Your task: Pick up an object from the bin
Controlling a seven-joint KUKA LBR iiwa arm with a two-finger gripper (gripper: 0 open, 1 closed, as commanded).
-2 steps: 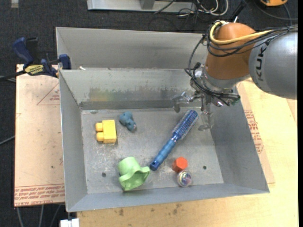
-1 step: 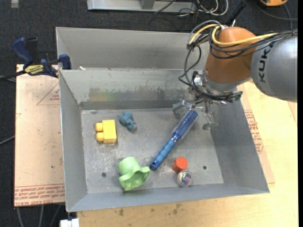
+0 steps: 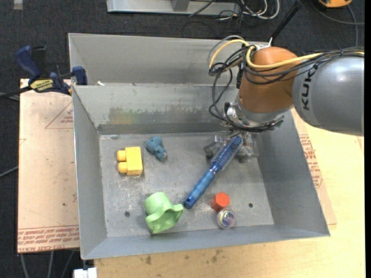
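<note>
My gripper (image 3: pixel 230 149) is low in the back right part of the bin, under the orange wrist cover. Its two grey fingers (image 3: pixel 211 149) stand apart, open, one on each side of the bristle end of a blue brush (image 3: pixel 208 175). The brush lies slanted, its handle running down-left to a dark tip near the bin's middle front. A small red piece (image 3: pixel 220 200) lies just right of the handle's end, with a shiny clear ball (image 3: pixel 226 218) below it.
A light green cup-like thing (image 3: pixel 160 212) lies at the front, touching the brush handle's tip. A yellow brick (image 3: pixel 130 160) and a small blue-grey figure (image 3: pixel 156 147) sit at the left. The bin's sloped walls rise close behind and right of the gripper.
</note>
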